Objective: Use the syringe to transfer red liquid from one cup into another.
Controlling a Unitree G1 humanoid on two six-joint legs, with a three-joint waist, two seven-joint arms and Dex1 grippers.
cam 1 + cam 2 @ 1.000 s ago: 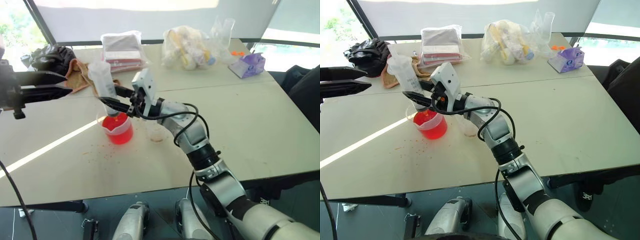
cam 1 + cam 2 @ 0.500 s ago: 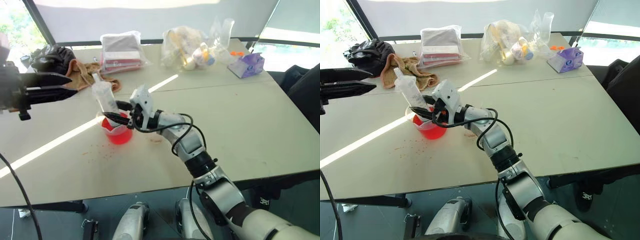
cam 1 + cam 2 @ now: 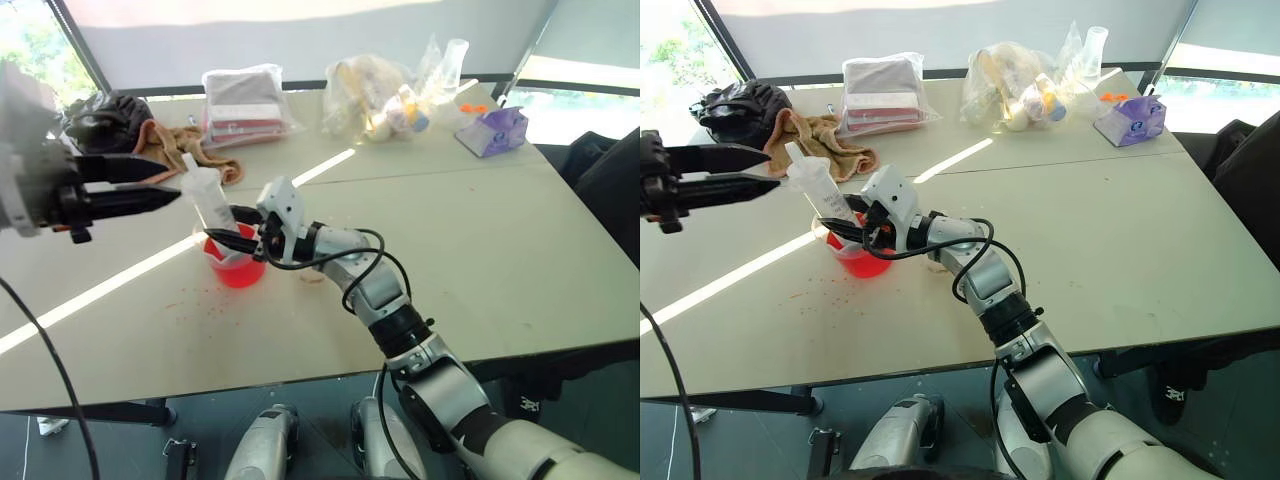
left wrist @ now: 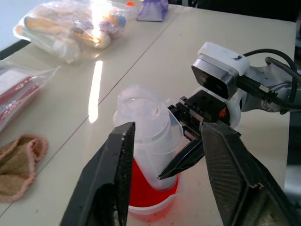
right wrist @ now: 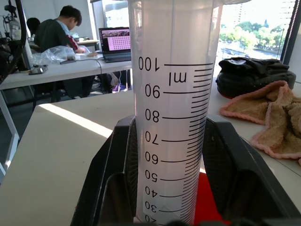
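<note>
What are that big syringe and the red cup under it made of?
The syringe: probably plastic, clear and slightly frosted, with black printed marks on its barrel. The cup: also seemingly clear plastic, thin-walled; the red liquid shows straight through it.

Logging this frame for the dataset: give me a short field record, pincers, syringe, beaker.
right pincer: shut on the syringe barrel
left pincer: open, level with the syringe's top, not touching it
syringe: tilted, lower end down in the beaker
beaker: on the table, holding red liquid
spills: red specks on the table beside the beaker
</note>
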